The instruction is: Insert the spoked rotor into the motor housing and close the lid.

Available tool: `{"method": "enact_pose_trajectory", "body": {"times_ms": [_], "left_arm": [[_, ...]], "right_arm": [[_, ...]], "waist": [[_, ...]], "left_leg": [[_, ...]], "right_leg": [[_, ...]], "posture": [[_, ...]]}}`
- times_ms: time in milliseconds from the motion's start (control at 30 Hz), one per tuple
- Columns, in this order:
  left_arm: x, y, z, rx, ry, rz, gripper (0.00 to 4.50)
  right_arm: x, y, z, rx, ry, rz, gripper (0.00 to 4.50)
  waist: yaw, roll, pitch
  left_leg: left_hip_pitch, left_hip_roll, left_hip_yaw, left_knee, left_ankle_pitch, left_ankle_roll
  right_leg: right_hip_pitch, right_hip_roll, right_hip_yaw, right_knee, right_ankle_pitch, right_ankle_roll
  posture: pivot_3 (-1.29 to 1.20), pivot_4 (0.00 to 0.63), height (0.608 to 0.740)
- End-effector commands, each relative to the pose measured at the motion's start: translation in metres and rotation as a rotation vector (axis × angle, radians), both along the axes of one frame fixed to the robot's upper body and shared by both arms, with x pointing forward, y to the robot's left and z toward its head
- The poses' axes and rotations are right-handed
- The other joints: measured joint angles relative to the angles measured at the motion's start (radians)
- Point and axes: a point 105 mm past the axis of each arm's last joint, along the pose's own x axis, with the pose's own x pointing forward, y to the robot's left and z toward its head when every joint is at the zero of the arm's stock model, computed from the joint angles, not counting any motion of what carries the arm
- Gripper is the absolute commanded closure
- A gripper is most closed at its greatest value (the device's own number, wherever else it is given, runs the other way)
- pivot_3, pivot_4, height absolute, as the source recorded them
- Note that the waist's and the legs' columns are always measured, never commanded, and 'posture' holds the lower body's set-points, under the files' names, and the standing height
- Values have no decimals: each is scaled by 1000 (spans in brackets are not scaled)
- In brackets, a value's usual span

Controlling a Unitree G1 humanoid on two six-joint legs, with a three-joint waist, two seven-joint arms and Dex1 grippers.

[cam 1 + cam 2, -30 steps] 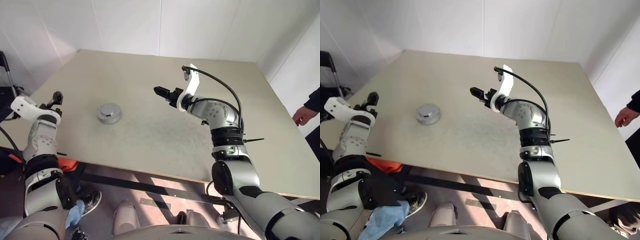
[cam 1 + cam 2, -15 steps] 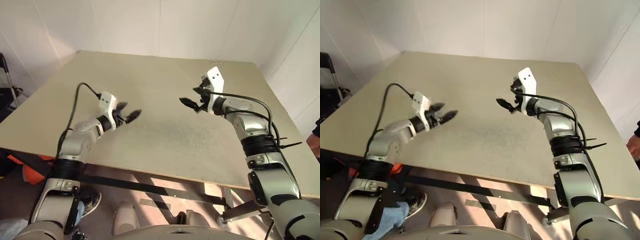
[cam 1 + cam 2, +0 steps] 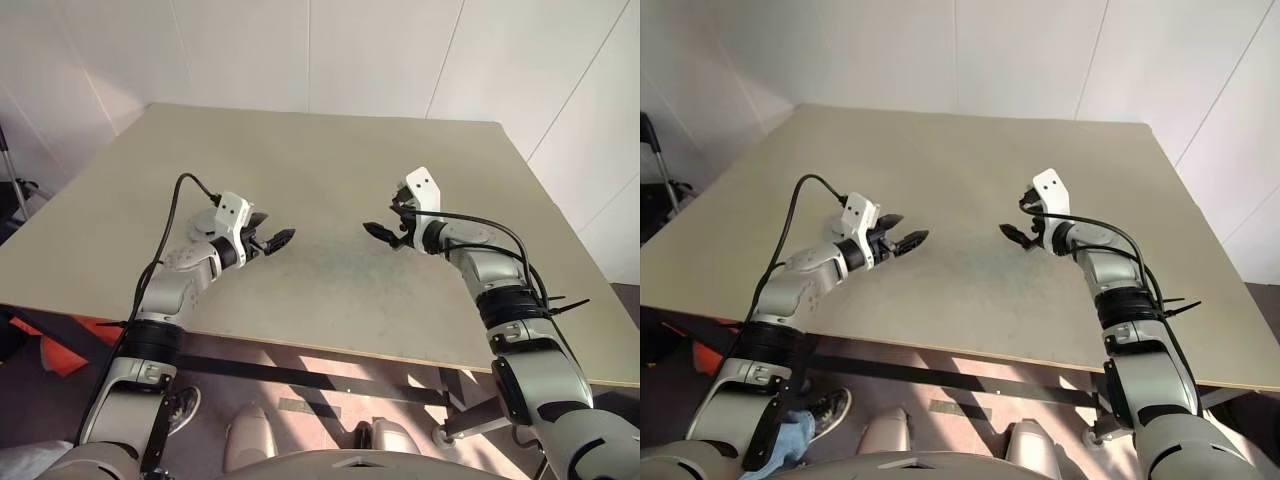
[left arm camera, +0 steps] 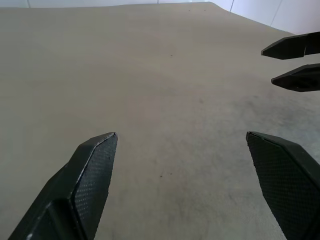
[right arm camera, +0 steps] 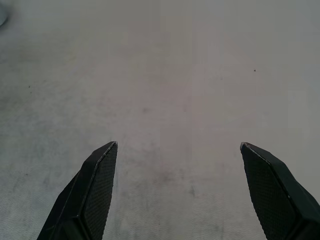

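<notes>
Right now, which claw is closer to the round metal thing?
The left gripper. The housing peeks out just behind its wrist, on the same side of the table. The right gripper hangs farther off, on the other side.

One worktop (image 3: 330, 160) before me, two pincers of mine above it, left pincer (image 3: 272, 229) and right pincer (image 3: 385, 222), two black fingers (image 4: 92, 175) on each, one motor housing (image 3: 203, 224), half hidden behind my left wrist

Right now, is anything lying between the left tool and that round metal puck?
No object lies between them. The motor housing sits on the table just behind the wrist of the left tool, which partly hides it; the open tool points away, toward the right tool.
</notes>
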Motion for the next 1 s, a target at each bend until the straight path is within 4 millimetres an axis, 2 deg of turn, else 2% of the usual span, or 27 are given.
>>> {"method": "enact_pose_trajectory", "body": {"times_ms": [33,767,1000], "left_arm": [[9,1,22,-13,-75,19,178],[9,2,19,-44,-72,57,178],[11,3,18,-28,-71,52,178]], "right_arm": [[7,3,23,5,-83,-4,75],[12,13,23,-4,-82,20,75],[9,10,20,-6,-80,16,75]], "waist": [[0,0,0],[-1,0,0],[-1,0,0]], "left_leg": [[0,0,0,0,0,0],[0,0,0,0,-1,2],[0,0,0,0,-1,2]], "right_leg": [[0,0,0,0,0,0],[0,0,0,-1,0,0],[0,0,0,-1,0,0]], "posture": [[0,0,740],[0,0,740],[0,0,740]]}}
